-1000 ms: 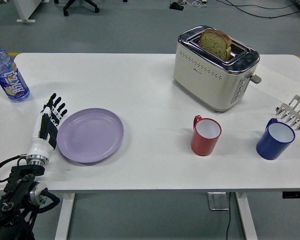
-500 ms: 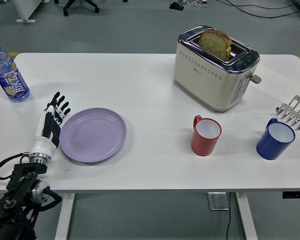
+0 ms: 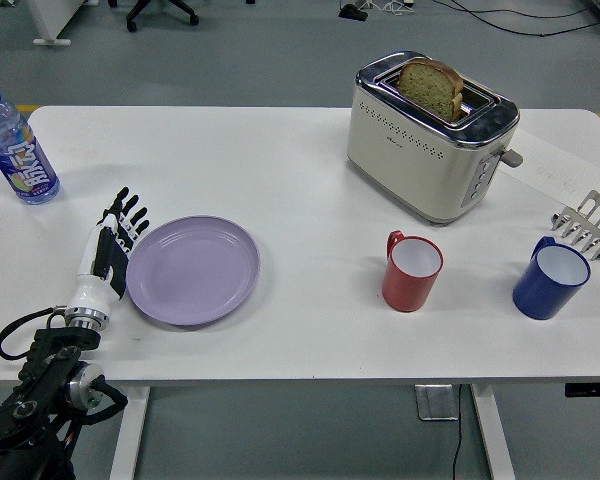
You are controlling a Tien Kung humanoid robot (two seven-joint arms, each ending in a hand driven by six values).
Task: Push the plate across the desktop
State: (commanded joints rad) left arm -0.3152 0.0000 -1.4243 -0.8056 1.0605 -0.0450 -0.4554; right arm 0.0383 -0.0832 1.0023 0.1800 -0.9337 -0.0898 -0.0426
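Head view shows the lilac plate (image 3: 193, 270) lying flat and right way up on the left part of the white worktop (image 3: 280, 170), a little back from the near edge, with bare surface running rightward from its rim as far as the red mug (image 3: 412, 271). Round, it has no long axis to speak of. Left robot hand (image 3: 108, 257) lies flat with fingers straight and released, seemingly touching the plate's left rim, though contact is hard to confirm.
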